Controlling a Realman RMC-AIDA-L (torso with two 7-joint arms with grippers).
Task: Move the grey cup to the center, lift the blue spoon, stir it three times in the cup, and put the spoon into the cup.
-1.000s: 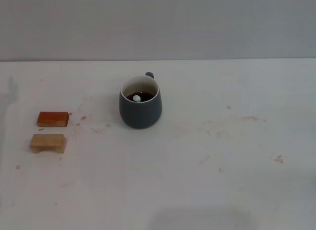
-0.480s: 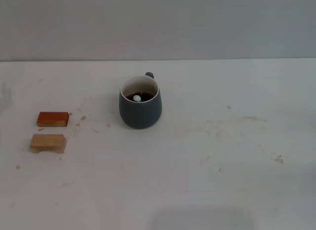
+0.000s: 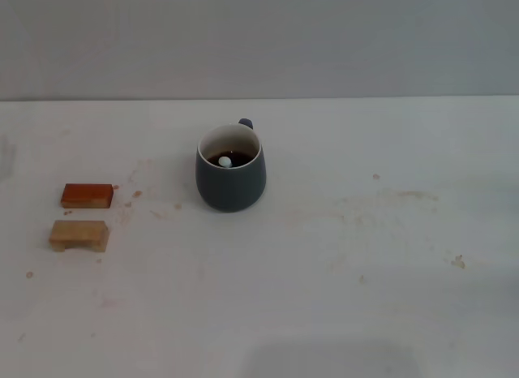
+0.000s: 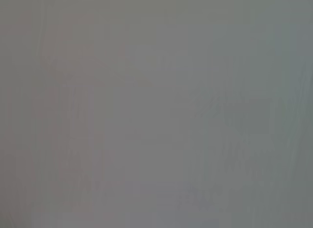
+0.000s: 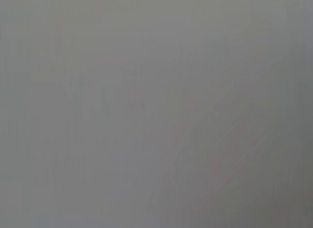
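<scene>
Standing in the grey cup (image 3: 230,178) near the middle of the surface (image 3: 349,272), the blue spoon (image 3: 225,161) shows only its pale rounded end above the dark liquid.

None of my jaws appear in any view, though both grippers are partly open, and I cannot tell which arm is nearer to the cup; both wrist views show only plain grey. The cup is rounded, smooth dark ceramic with a cream inside, and its small loop handle points away from me. The spoon's long axis looks nearly upright, I judge. Close together on my left lie an orange block (image 3: 87,195) and a tan wooden block (image 3: 79,235).
</scene>
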